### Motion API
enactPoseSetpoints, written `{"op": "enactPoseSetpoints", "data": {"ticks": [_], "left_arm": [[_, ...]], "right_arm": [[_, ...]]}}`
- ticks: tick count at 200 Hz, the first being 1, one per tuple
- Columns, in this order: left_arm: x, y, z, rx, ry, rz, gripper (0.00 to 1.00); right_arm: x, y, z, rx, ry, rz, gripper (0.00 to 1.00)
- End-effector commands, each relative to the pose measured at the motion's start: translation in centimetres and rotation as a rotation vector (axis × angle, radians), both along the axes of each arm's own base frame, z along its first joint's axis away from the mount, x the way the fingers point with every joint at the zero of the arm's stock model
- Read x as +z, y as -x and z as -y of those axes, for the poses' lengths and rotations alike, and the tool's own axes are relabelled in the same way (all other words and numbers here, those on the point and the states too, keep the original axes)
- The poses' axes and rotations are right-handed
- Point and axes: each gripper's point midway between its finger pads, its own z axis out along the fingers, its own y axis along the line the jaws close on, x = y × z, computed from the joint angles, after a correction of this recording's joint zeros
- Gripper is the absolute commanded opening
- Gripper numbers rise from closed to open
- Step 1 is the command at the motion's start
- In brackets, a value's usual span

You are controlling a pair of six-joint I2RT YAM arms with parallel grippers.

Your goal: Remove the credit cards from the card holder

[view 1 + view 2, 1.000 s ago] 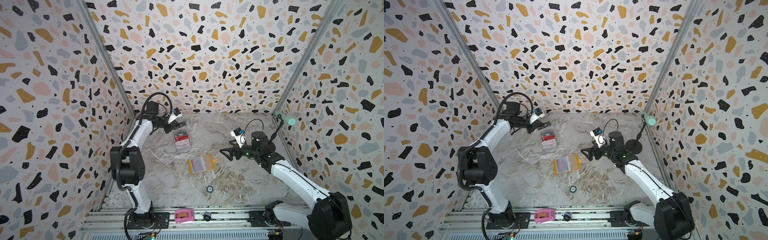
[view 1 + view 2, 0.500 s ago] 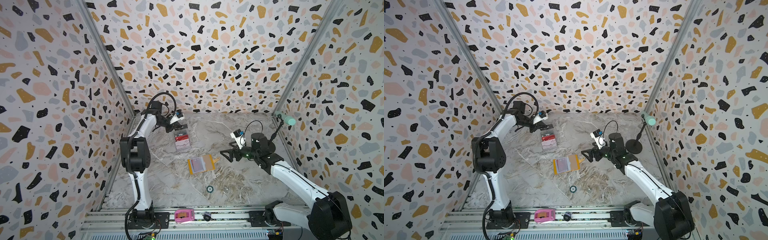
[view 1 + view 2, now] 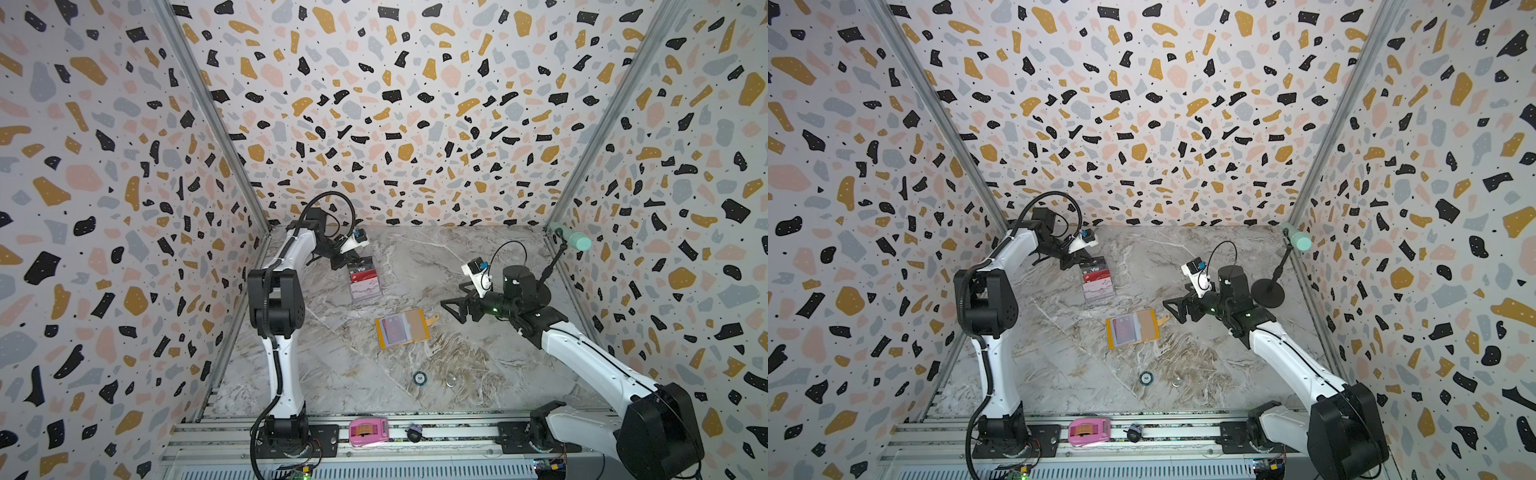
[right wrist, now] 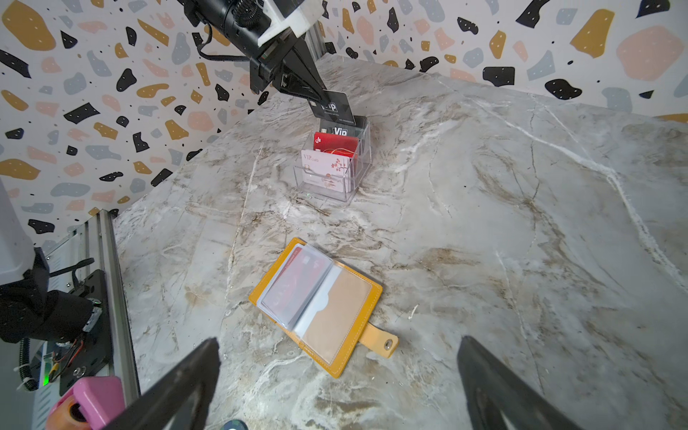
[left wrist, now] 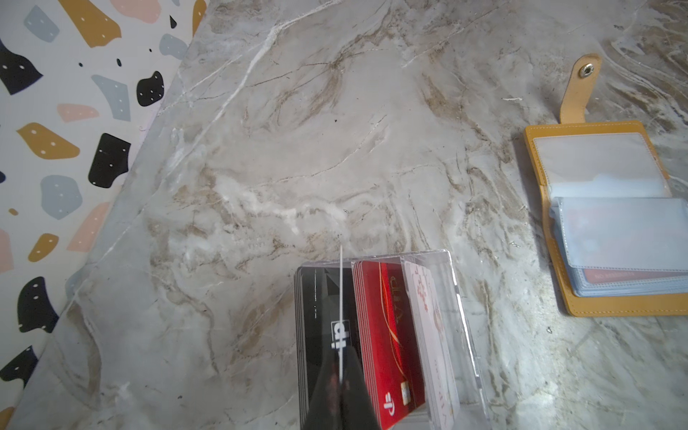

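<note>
Over the back slot of the clear acrylic stand (image 4: 359,163), my left pincer (image 4: 319,97) is clamped on a black card (image 4: 335,106), right above the black cards (image 4: 340,130) standing there. I judge this the drop-off step for one card. Next I need to lower it straight into that slot and let go. My right pincer (image 3: 453,311) hangs with jaws wide apart, holding nothing, just beside the snap tab (image 4: 387,344). The card holder (image 3: 415,328) lies open and flat on the marble table (image 3: 478,257), well apart from the stand. It has mustard covers and cloudy sleeves (image 4: 316,298), with a red card (image 4: 294,283) showing inside, so more remains.
</note>
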Motion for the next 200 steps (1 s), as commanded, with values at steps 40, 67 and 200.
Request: {"op": "enactPoseSetpoints", "data": {"ticks": [40, 67, 200], "left_arm": [[-1.5, -0.1, -0.2, 0.058, 0.023, -0.035, 0.00], [-1.5, -0.4, 0.0, 0.079, 0.046, -0.042, 0.00], [-3.0, -0.3, -0.2, 0.113, 0.041, -0.078, 0.02]], "right_arm": [[0.5, -0.2, 0.0, 0.000, -0.013, 0.020, 1.00], [0.5, -0.1, 0.0, 0.003, -0.015, 0.020, 1.00], [0.7, 0.2, 0.0, 0.011, -0.020, 0.028, 1.00]]}}
